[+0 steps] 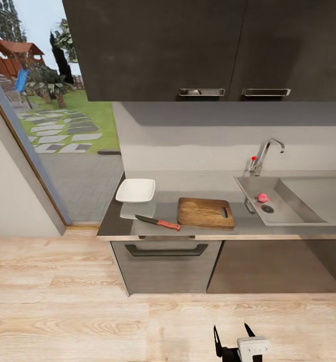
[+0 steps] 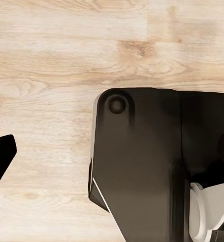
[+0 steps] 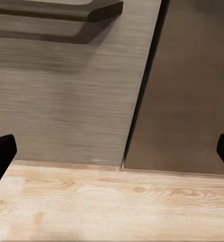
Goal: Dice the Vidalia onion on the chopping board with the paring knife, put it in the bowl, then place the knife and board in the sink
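From where I'm parked, the chopping board [image 1: 205, 212] sits mid-countertop [image 1: 248, 229]; paring knife [image 1: 158, 221] just left of it, bowl [image 1: 135, 190] further left, onion [image 1: 262, 197] in the sink [image 1: 288, 213] right of it. Right gripper [image 1: 234, 334] fingers apart; left's I can't tell.

Head: high and back, facing the countertop [image 1: 112, 229] and sink [image 1: 283, 213].
Left wrist: close, straight down at floor [image 2: 51, 60].
Right wrist: low, near lower units [image 3: 56, 101]; floor shared.
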Motion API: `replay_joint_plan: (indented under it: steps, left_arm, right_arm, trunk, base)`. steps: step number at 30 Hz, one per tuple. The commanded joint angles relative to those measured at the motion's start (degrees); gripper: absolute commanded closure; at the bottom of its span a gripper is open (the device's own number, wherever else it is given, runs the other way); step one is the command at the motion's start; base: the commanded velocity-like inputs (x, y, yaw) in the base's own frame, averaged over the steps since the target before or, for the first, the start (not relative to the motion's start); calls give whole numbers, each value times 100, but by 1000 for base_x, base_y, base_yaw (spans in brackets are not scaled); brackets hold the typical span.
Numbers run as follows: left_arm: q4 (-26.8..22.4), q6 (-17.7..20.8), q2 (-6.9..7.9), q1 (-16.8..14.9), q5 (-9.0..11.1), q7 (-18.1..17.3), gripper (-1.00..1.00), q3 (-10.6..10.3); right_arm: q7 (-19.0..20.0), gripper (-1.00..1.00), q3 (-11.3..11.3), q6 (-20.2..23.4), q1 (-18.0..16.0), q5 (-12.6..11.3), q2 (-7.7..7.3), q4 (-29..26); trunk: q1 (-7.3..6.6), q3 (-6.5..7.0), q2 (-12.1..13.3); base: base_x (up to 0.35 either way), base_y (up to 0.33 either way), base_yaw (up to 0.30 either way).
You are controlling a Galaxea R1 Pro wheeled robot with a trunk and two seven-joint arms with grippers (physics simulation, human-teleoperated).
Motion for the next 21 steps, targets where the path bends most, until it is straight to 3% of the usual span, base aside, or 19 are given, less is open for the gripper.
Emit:
replay_joint_plan:
  steps: [1,21]
  left_arm:
    - [-11,-7,-3,3,12,-18,-100,14]
    - [-48,-3,-9,3,12,18,-100,21]
  right_arm:
    - [-47,-100,15,-3,-1,18,-6,32]
    - [-25,-100,-24,-64,-1,21,0,640]
  trunk:
    - [4,-8,-10]
    - [4,-8,-10]
  base:
    - [0,0,0]
    - [0,0,0]
